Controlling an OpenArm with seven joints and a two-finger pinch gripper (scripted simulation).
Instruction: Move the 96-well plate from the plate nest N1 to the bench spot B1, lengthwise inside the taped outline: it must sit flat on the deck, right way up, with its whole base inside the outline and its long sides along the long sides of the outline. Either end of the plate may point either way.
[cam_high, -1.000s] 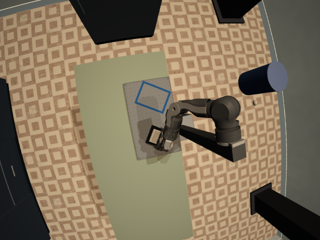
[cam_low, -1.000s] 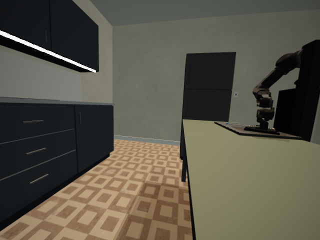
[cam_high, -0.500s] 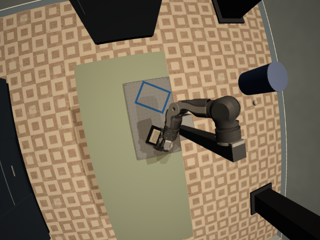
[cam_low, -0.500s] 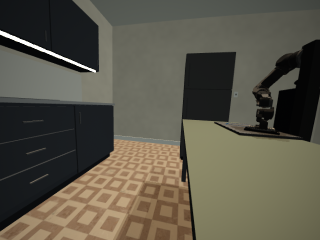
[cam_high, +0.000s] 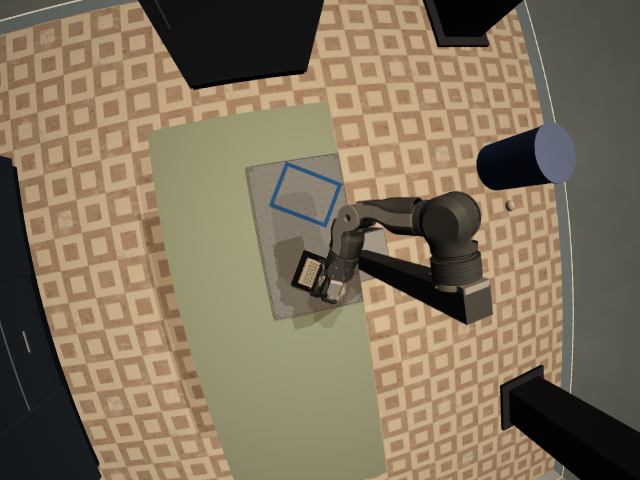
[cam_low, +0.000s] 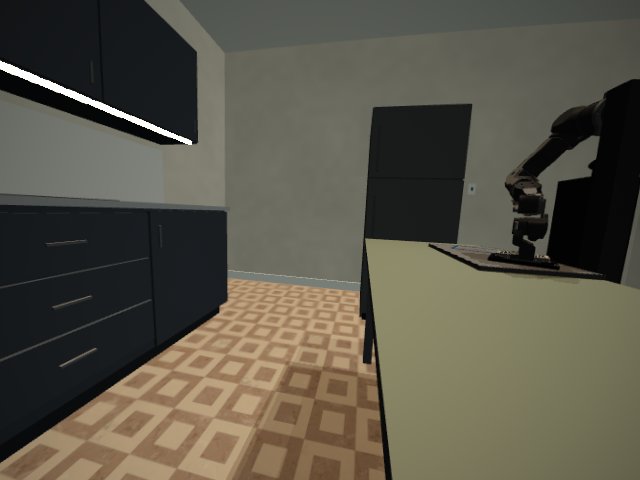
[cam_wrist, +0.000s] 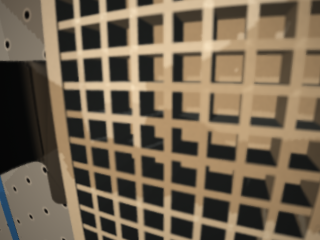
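The gripper (cam_high: 321, 285) is clamped on the 96-well plate (cam_high: 308, 271), which sits in the dark plate nest (cam_high: 298, 279) at the near end of the grey perforated deck (cam_high: 266, 227) on the olive desk (cam_high: 217, 289). The blue taped outline (cam_high: 305, 193) lies well apart from the plate, further along the deck. The wrist view is filled by the plate's beige well grid (cam_wrist: 190, 130).

We see a kitchen: dark cabinets (cam_low: 144, 67), drawers (cam_low: 72, 299), fridge (cam_low: 418, 175), checkered floor (cam_low: 232, 392), long table (cam_low: 506, 361).
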